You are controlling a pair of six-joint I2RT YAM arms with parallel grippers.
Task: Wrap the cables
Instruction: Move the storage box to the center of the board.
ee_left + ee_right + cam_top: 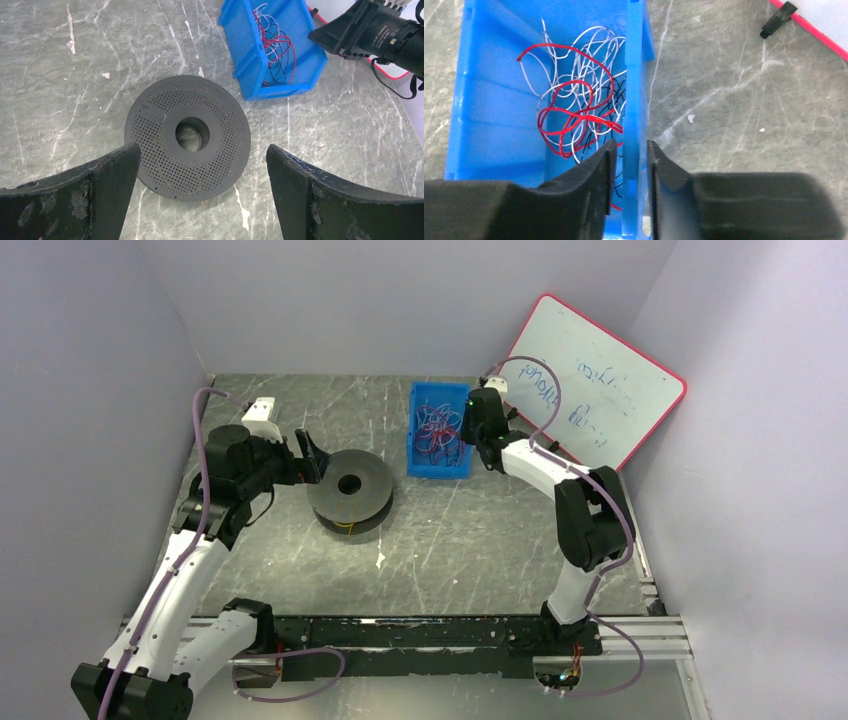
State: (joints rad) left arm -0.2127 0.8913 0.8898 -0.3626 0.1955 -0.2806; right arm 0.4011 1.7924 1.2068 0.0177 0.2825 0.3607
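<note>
Cables [574,117] are all in a tangle inside the blue bin [489,100], red, white and dark ones. Right gripper [631,147] is narrow, with one finger inside the bin's wall and one outside. Can't tell if it's actually pinching the wall. Left gripper [202,149] is spread wide above the perforated black spool [160,125], holding nothing.

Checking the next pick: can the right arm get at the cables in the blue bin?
Probably, after a small shift: the right end effector straddles a wall of the blue bin, one finger inside beside the cables.
</note>
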